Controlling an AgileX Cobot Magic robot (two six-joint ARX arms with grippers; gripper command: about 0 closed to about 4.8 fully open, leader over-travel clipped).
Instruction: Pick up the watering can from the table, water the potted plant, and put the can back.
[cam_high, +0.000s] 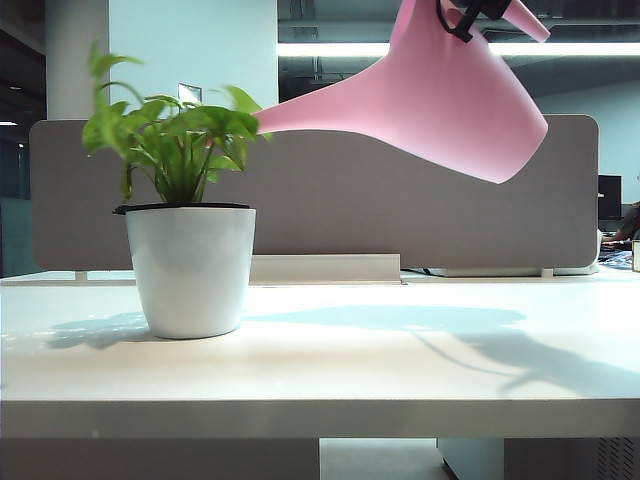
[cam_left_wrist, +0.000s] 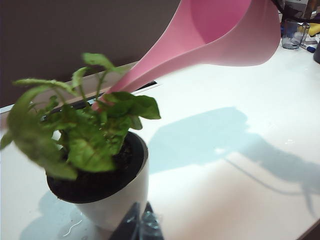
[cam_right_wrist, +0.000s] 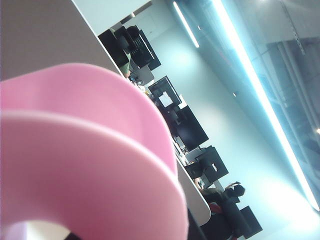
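Pink plastic fills the upper right of the exterior view: the watering can (cam_high: 440, 100) hangs tilted in the air above the white bench (cam_high: 320, 360), its slim spout (cam_high: 300, 118) reaching left into the leaves of the potted plant (cam_high: 185, 240), which stands on the left of the bench. The right hand (cam_high: 470, 18) pinches the can's handle at the top. The left hand (cam_left_wrist: 140, 225) is held up well above the bench, its fingers pressed together. A grey divider panel (cam_high: 330, 210) runs behind.
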